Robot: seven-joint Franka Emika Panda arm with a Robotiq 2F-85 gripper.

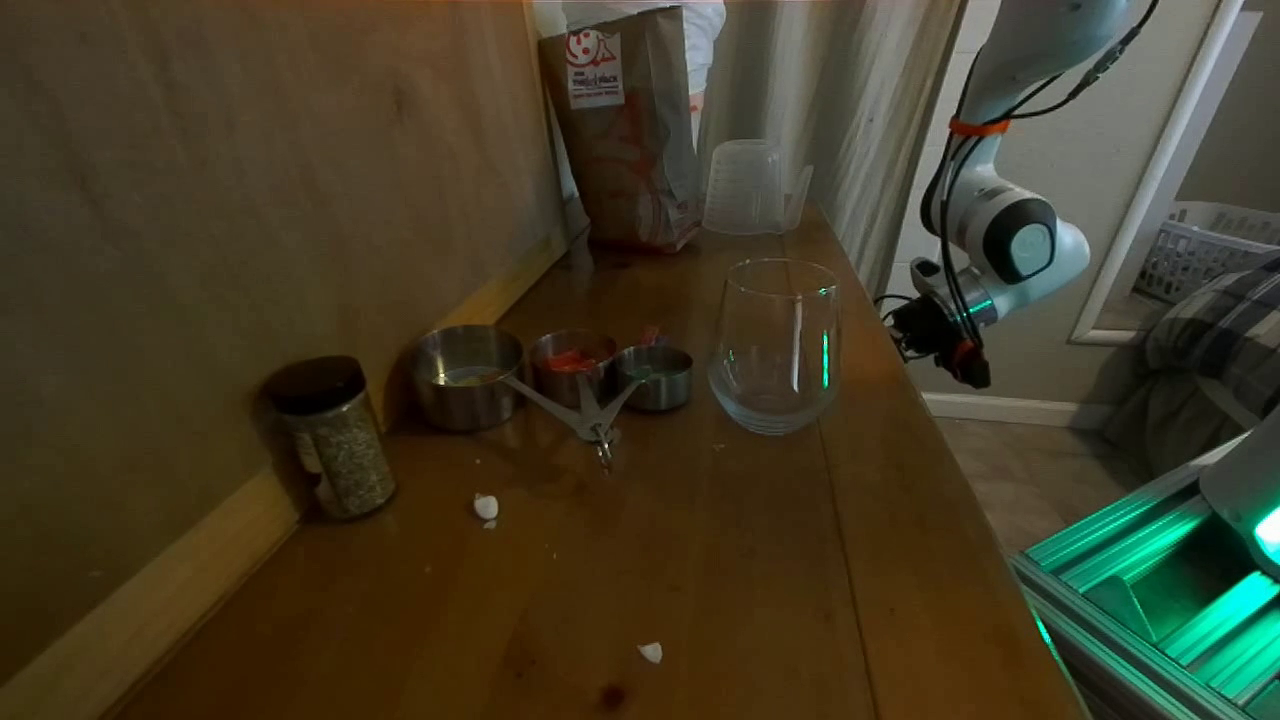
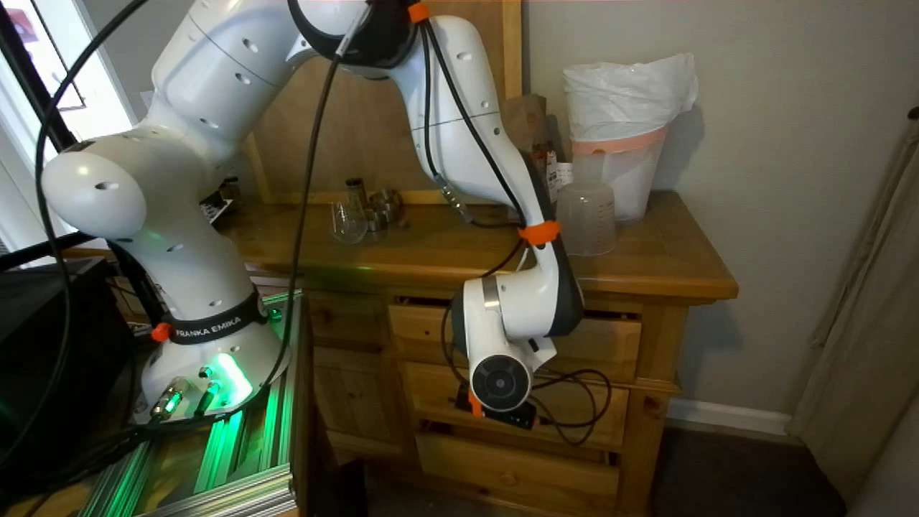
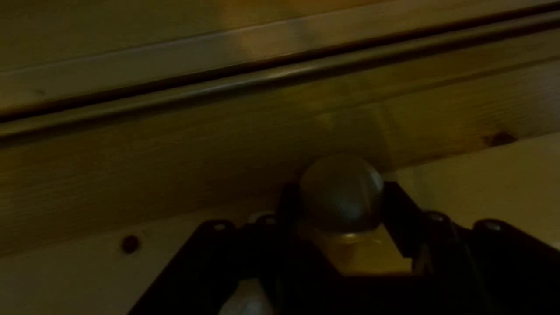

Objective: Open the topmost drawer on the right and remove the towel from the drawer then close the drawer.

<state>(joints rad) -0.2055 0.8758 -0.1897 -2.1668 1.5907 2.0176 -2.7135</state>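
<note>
The gripper [image 3: 341,204] of a Franka Panda arm [image 2: 449,136] clasps a round knob [image 3: 342,192], its two dark fingers [image 3: 397,214] set tight against opposite sides. The knob sits between the fingertips, and the wooden front it is fixed to lies straight ahead of them, its long axis running side to side and slanting up to the right in the wrist view; the coming pull would likely need to go straight back from that front, across its length. In an exterior view, the topmost right-hand drawer [image 2: 607,348] heads a stack in a wooden cabinet [image 2: 650,427], dark slits showing above its front at both ends; whether it is slightly ajar is hard to judge. The knob is probably that drawer's, but the arm hides the middle of the front, and the wrist view is too close and too dim to prove it. In an exterior view along the countertop [image 1: 700,560], the gripper hangs beyond the edge, its fingertips impossible to make out. The towel is seen in none of the views; presumably it lies inside the drawer, whose interior is out of sight.
</note>
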